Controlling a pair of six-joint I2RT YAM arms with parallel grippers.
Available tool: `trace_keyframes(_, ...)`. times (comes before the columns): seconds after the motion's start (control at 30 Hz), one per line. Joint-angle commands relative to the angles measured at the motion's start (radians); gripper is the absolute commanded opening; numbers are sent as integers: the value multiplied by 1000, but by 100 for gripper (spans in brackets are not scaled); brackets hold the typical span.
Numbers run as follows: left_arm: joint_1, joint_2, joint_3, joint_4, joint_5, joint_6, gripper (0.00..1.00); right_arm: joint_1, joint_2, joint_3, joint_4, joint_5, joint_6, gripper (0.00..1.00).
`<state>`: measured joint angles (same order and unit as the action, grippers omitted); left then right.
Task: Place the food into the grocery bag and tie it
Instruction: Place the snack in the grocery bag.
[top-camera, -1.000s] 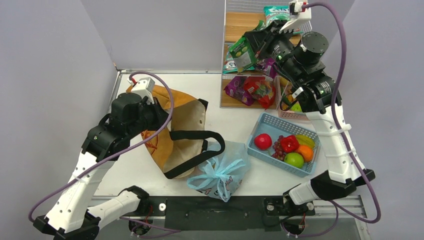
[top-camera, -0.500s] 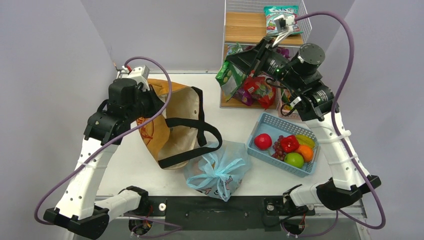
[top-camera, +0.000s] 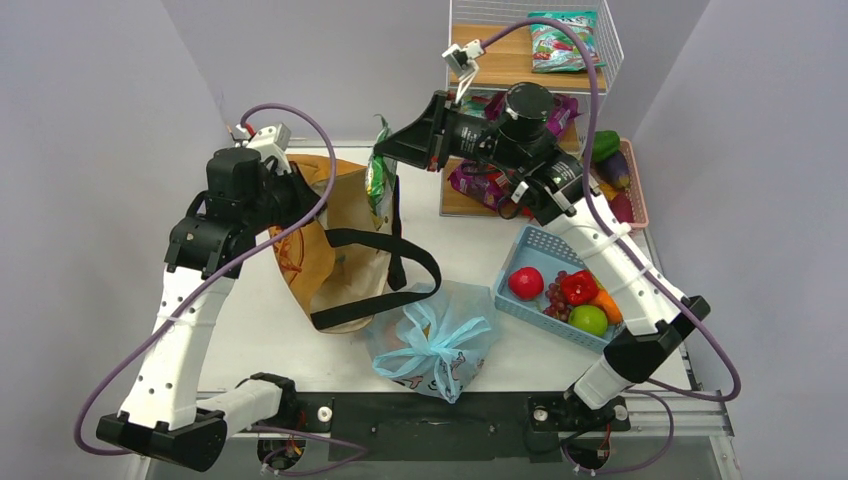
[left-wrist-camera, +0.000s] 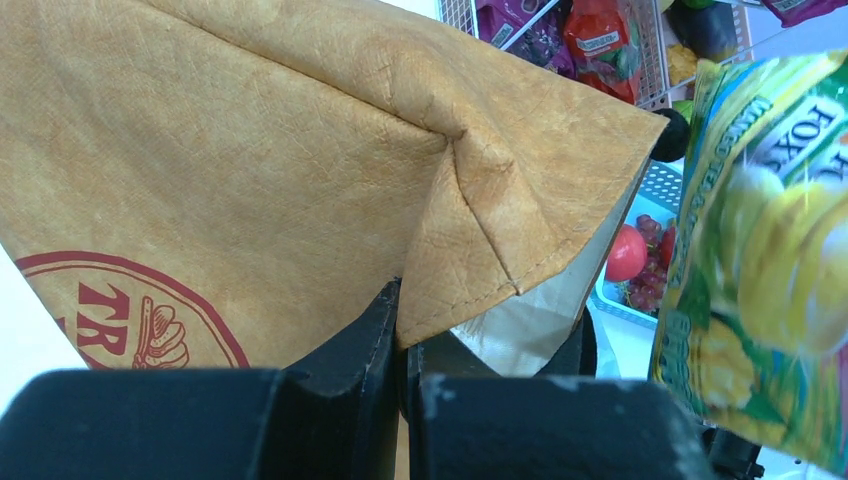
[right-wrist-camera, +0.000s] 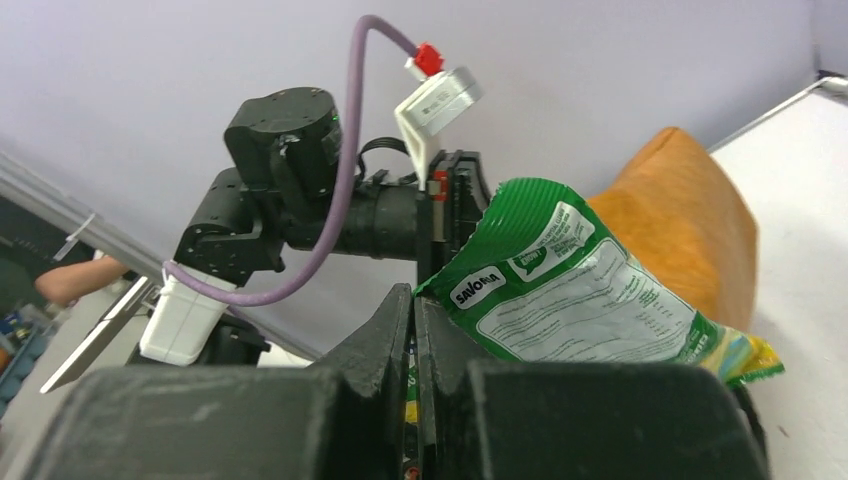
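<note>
Bench view: left tool (left-wrist-camera: 405, 330) pinched shut on the rim of the tan tote (left-wrist-camera: 300, 150), right tool (right-wrist-camera: 413, 312) clamped on a snack packet (right-wrist-camera: 585, 300); the thin, limp grocery bag (top-camera: 455, 365) is probably best taken by its handles (top-camera: 431, 338).

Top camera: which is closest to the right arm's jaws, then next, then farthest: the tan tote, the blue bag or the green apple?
1. The tan tote, at the back left.
2. The blue bag, at the near edge, in the middle.
3. The green apple, in the basket on the right.
</note>
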<state>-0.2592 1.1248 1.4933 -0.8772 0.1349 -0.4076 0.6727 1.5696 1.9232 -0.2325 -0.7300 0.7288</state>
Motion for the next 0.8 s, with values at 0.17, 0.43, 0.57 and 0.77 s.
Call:
trace_keyframes(0.17, 74, 34, 68, 47, 90, 24, 0, 64, 84, 128, 180, -59, 77, 0)
trace_keyframes(0.43, 131, 60, 75, 59, 146, 34, 0, 76, 154, 138, 263, -80, 163, 0)
trace_keyframes(0.57, 157, 75, 82, 65, 170, 42, 0, 81, 177, 140, 281, -95, 187, 0)
trace_keyframes(0.77, 201, 115, 94, 75, 205, 52, 0, 90, 189, 147, 289, -101, 201, 0)
